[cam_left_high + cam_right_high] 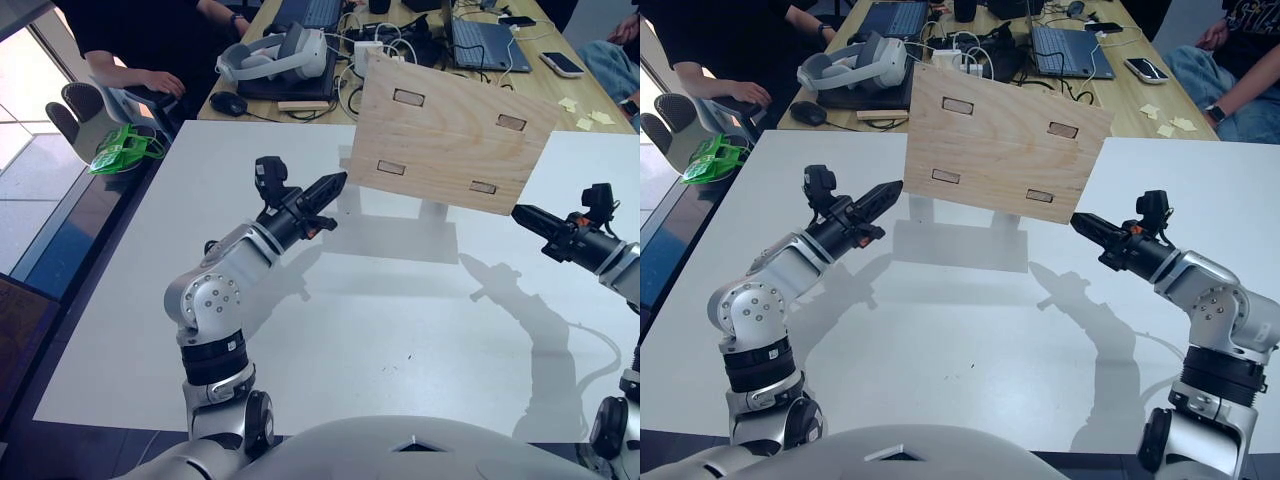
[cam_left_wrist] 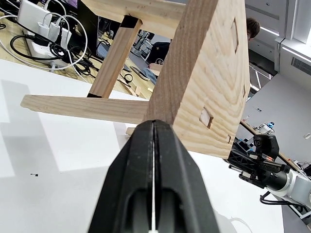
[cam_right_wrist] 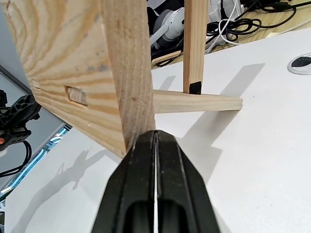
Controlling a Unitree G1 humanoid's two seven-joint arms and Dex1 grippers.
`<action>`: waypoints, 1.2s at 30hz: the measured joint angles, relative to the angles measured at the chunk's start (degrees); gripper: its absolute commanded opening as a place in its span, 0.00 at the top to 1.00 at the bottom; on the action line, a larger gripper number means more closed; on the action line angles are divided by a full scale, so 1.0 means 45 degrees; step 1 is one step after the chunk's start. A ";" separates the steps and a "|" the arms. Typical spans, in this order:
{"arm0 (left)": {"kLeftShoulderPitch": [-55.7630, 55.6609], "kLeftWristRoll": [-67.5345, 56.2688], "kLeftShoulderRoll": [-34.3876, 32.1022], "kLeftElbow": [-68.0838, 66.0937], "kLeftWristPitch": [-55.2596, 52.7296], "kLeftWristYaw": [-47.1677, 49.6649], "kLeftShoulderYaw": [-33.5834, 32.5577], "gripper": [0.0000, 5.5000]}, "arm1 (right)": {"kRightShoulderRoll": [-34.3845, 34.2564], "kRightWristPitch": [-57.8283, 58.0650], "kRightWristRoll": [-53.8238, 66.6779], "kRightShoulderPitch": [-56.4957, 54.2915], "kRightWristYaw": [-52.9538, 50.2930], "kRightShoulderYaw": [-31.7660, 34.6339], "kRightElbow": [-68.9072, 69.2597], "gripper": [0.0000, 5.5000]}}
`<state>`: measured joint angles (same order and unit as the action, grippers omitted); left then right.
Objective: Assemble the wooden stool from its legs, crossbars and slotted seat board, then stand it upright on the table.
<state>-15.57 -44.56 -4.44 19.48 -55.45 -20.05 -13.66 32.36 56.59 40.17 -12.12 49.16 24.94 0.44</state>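
Stool (image 1: 450, 135) is held tipped in the air near the table's (image 1: 380, 340) far edge, squeezed between the left gripper (image 1: 332, 186) and the right gripper (image 1: 527, 217). Both have their fingers closed, with only the tips touching the wood. It could slip and fall if one tip pushes crooked, but there is lots of room toward the near edge.

The seat board (image 1: 450, 135) is pale bare wood, matt, with fine streaky grain across its face and coarser bands along its cut edge. The legs (image 2: 112, 53) and crossbar (image 2: 82, 108) are the same unvarnished wood, sanded smooth. The left fingers (image 2: 129, 189) and right fingers (image 3: 129, 194) are black plastic, smooth with a dull sheen. The white surface (image 1: 400, 340) is smooth and matt. At 12 o'clock a tan wood-look surface (image 1: 535, 88) carries a headset (image 1: 275, 52) of glossy white plastic.
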 measured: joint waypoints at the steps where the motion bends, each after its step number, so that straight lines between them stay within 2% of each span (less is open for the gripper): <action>1: 0.0000 0.0000 0.0000 0.0000 0.0029 0.0003 -0.0001 0.99 | -0.0011 0.0066 0.0025 -0.0015 -0.0030 0.0031 0.0040 1.00; 13: 0.0122 -0.0020 -0.0014 -0.0096 0.0199 0.0129 -0.0199 0.99 | -0.0262 0.0266 0.1089 -0.0958 -0.0579 0.0739 0.0340 1.00; 28: -0.0382 -0.2061 0.0355 -0.0376 0.1022 0.1094 -0.1035 0.99 | -0.0607 0.0268 0.2470 -0.1483 -0.1192 0.0903 0.0444 1.00; 32: -0.0365 -0.1596 0.0118 -0.0465 0.1490 0.1097 -0.0644 0.99 | -0.0592 0.0083 0.2423 -0.1394 -0.1207 0.0795 0.0440 1.00; 36: -0.0460 -0.0008 0.0125 -0.0982 0.2673 0.1329 0.0519 0.99 | -0.1229 -0.1330 0.2015 -0.1342 -0.1684 0.0719 0.0071 1.00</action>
<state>-17.64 -44.60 -3.88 15.06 -43.42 -14.07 -11.32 26.83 50.61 49.24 -18.15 41.58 28.18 0.76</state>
